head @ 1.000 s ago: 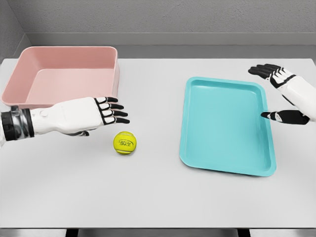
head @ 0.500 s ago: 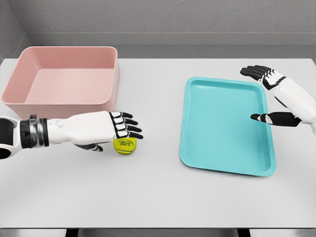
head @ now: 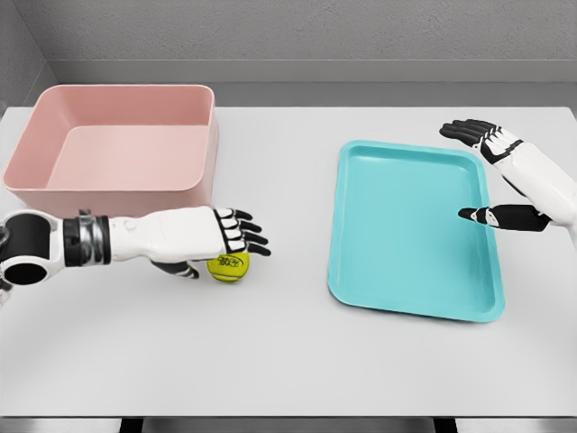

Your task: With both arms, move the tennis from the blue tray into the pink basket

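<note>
Tennis ball (head: 228, 265): yellow-green, resting on the white table (head: 288, 352), outside both containers. It lies just in front of the pink basket (head: 117, 137) and well left of the blue tray (head: 415, 230).

Left robot hand (head: 212, 242): positioned over the ball, palm down. Its fingers (head: 245, 239) are extended and slightly spread across the top of the ball; the thumb sits low on the ball's left side. The fingers are not closed around the ball, and actual contact cannot be confirmed.

Right robot hand (head: 505, 180): held at the right edge of the tray, fingers spread and holding nothing. Its thumb tip points inward over the tray rim.

Pink basket: at the rear left of the table, upright. Blue tray: lies flat at centre right.
</note>
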{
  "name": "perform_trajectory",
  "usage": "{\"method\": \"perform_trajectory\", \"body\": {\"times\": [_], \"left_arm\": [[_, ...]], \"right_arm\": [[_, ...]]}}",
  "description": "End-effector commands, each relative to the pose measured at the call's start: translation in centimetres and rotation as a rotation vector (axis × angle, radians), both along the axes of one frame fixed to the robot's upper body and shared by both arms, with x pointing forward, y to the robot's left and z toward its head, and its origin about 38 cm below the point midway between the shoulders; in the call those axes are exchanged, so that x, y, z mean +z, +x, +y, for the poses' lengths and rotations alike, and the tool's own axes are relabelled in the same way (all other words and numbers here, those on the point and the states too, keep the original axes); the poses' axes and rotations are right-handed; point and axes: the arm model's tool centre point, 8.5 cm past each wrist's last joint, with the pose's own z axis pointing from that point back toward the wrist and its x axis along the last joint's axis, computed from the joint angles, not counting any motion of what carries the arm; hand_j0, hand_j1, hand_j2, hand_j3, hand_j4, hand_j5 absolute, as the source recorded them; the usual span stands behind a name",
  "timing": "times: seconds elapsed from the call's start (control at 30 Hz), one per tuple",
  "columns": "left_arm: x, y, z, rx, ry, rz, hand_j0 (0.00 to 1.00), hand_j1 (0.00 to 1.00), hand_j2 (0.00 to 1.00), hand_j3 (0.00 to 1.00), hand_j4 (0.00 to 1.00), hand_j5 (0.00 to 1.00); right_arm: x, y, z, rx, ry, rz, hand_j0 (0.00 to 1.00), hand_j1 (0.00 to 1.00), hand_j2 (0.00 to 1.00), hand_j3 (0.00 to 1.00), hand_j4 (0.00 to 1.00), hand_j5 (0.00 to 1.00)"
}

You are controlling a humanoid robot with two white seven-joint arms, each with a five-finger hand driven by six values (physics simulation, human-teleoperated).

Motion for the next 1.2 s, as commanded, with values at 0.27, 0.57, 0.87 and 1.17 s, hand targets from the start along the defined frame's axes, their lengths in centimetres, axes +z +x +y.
{"method": "perform_trajectory", "body": {"times": [0.27,0.57,0.87,1.17], "left_arm": [[-1.5,0.9,-0.9,0.001,0.012,0.039,1.0,1.0,1.0,1.0,1.0,1.0],[-2.7,1.1,-1.5,-0.006,0.026,0.065,1.0,1.0,1.0,1.0,1.0,1.0],[-3.2,1.2,-1.1,0.004,0.053,0.082,0.9,0.9,0.9,0.9,0.9,0.9],[-3.9,1.5,-0.3,0.026,0.08,0.1,0.73,0.73,0.73,0.73,0.73,0.73]], "right_arm": [[0.1,0.0,0.0,0.001,0.007,-0.001,1.0,1.0,1.0,1.0,1.0,1.0],[0.1,0.0,-0.1,-0.001,0.007,-0.001,1.0,1.0,1.0,1.0,1.0,1.0],[0.1,0.0,-0.1,-0.001,0.009,0.001,1.0,1.0,1.0,1.0,1.0,1.0],[0.1,0.0,-0.1,-0.001,0.008,0.001,1.0,1.0,1.0,1.0,1.0,1.0]]}}
